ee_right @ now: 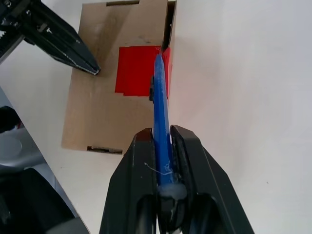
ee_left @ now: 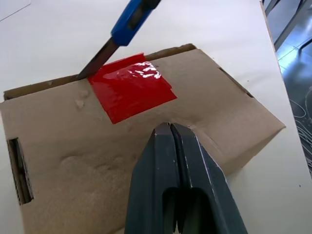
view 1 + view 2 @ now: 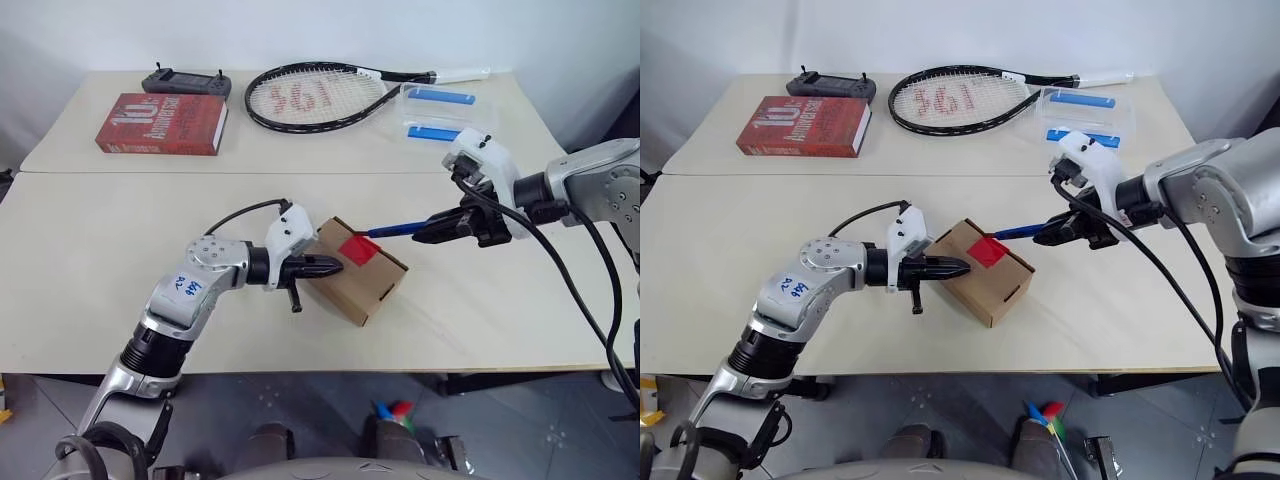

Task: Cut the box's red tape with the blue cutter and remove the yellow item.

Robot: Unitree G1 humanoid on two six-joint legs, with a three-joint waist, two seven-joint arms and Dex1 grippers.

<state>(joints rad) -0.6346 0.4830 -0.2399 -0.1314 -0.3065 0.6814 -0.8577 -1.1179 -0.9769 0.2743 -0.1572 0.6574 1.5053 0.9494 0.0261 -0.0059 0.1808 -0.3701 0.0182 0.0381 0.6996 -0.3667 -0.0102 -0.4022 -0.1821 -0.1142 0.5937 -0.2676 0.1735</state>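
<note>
The brown box (image 3: pixel 362 278) lies near the table's front middle, with the red tape (image 3: pixel 357 250) across its top seam. My left gripper (image 3: pixel 335 266) is shut, its tips pressing on the box top just beside the tape (image 2: pixel 130 87). From the right, my right gripper (image 3: pixel 425 233) is shut on the blue cutter (image 3: pixel 392 229). The cutter's dark tip (image 2: pixel 97 60) touches the tape's edge at the flap seam; the blue cutter (image 1: pixel 161 112) slants up from that seam. The box is closed and the yellow item is hidden.
At the back of the table lie a red book (image 3: pixel 162 124), a dark handheld controller (image 3: pixel 186 81), a tennis racket (image 3: pixel 318 96) and a clear container with two blue strips (image 3: pixel 445 108). The table's front edge runs just below the box.
</note>
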